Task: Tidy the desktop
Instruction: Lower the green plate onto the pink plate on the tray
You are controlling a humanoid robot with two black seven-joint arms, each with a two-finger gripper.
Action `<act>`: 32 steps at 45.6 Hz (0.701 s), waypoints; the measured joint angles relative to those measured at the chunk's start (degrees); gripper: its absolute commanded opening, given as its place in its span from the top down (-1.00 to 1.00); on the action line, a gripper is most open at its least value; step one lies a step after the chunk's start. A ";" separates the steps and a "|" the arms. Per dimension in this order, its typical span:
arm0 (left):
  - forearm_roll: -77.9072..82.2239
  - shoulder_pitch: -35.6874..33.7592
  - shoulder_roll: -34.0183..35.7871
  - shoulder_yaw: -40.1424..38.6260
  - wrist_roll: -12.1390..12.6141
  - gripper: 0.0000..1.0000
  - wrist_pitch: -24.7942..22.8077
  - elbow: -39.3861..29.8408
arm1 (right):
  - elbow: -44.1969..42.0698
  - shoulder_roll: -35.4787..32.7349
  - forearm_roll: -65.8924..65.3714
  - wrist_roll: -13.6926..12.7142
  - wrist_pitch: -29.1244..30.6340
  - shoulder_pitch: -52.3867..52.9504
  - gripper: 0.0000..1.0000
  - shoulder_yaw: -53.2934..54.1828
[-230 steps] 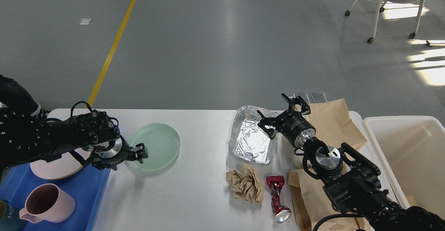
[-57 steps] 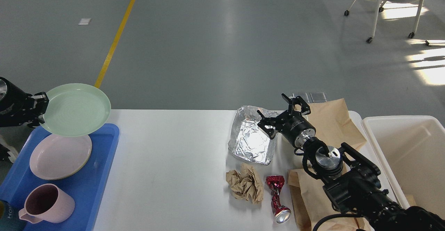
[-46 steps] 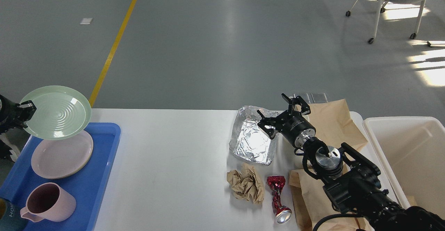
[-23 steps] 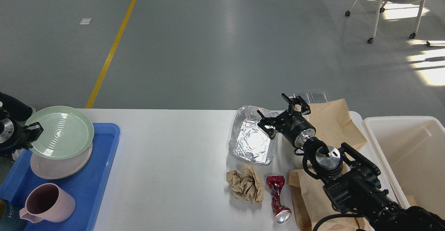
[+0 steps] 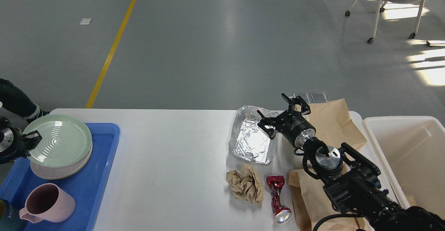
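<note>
Desktop [image 5: 174, 161]: white, fills the lower view, long axis running left to right.
Left gripper [image 5: 30, 141]: clamped on the green plate's [image 5: 59, 140] left rim, over the pink plate [image 5: 62, 170] in the blue tray [image 5: 100, 175].
Right gripper [image 5: 282, 114]: fingers spread, empty, above the foil tray [image 5: 252, 142].
Litter: paper ball [image 5: 245, 183] beside crushed can [image 5: 277, 198].
</note>
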 measured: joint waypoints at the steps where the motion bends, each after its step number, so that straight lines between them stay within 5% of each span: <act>1: 0.00 0.02 -0.01 -0.07 -0.02 0.97 0.00 0.00 | 0.00 0.00 0.00 0.00 0.00 0.00 -1.00 0.00; 12: 0.13 0.30 -0.28 -0.57 -0.06 0.86 -0.15 0.00 | 0.00 0.00 0.00 0.00 0.00 0.00 -1.00 0.00; 32: 0.10 0.53 -0.45 -0.58 -0.08 0.19 0.08 0.00 | 0.00 0.00 0.00 0.00 0.00 -0.02 -1.00 0.00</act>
